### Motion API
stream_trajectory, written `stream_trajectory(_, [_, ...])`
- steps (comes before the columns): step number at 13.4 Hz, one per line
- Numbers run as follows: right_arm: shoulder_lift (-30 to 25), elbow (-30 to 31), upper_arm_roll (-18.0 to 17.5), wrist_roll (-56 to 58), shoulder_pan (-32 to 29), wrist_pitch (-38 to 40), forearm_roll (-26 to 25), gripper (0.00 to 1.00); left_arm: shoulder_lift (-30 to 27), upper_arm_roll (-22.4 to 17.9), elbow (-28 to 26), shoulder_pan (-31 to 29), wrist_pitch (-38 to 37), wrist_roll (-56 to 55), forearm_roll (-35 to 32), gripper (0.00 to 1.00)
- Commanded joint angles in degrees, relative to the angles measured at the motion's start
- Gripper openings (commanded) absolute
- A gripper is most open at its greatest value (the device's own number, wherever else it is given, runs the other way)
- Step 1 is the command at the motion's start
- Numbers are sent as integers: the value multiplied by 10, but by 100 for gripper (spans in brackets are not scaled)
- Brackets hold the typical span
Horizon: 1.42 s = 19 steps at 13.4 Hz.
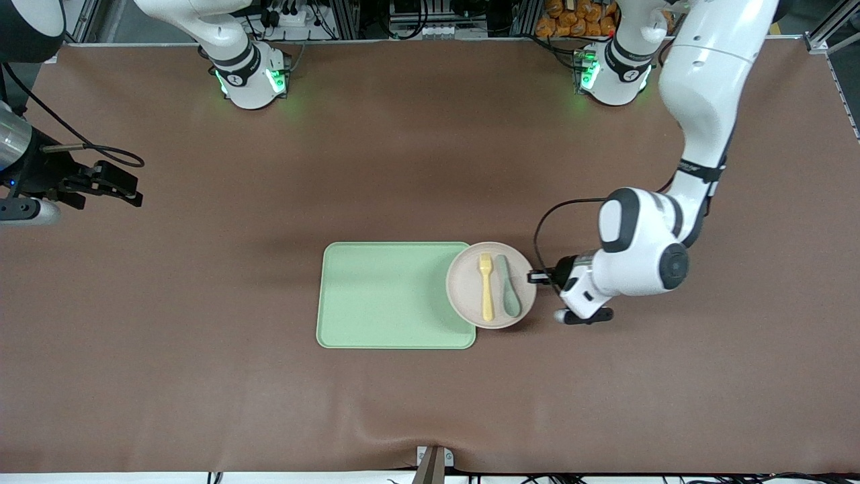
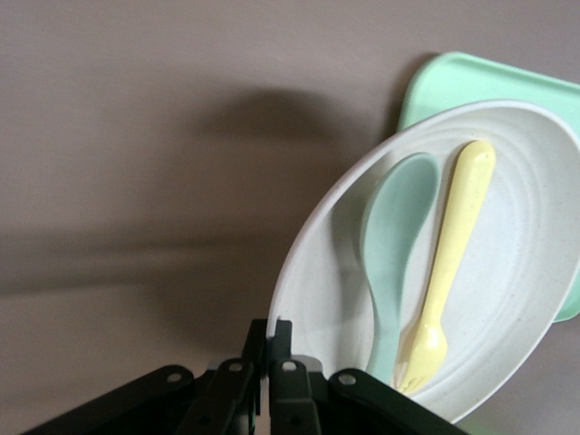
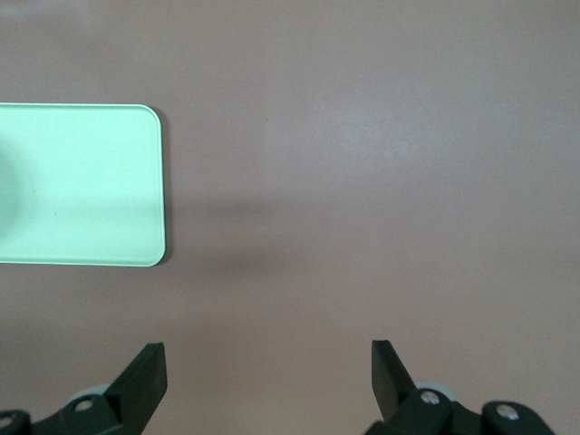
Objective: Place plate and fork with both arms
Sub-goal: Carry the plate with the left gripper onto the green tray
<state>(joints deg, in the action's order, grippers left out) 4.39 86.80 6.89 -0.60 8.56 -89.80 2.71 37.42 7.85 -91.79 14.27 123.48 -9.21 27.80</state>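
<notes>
The off-white speckled plate overlaps the green tray's end toward the left arm. On it lie the pale yellow fork and a grey-green spoon, side by side. My left gripper is shut on the plate's rim at the side toward the left arm's end. In the left wrist view the black fingers pinch the rim of the plate, with the fork and spoon inside. My right gripper is open and empty over bare table at the right arm's end, waiting.
The pale green rectangular tray lies at the table's middle; its corner shows in the right wrist view and its edge in the left wrist view. Brown mat covers the table. A bracket sits at the front edge.
</notes>
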Motion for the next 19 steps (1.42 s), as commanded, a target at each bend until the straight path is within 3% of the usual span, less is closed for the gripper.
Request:
stream_trajectory(1, [-2, 0, 3, -5, 4, 2, 6, 100, 48, -5, 70, 27, -13, -30, 9, 0])
stream_trajectory(7, [-2, 0, 3, -5, 3, 2, 6, 100, 121, -7, 172, 89, 24, -107, 9, 0])
stream_trajectory(14, [-2, 0, 3, -4, 3, 2, 6, 100, 175, -27, 194, 151, 104, -112, 8, 0])
stream_trajectory(19, [-1, 0, 3, -2, 5, 1, 6, 100, 179, -29, 195, 165, 105, -114, 8, 0])
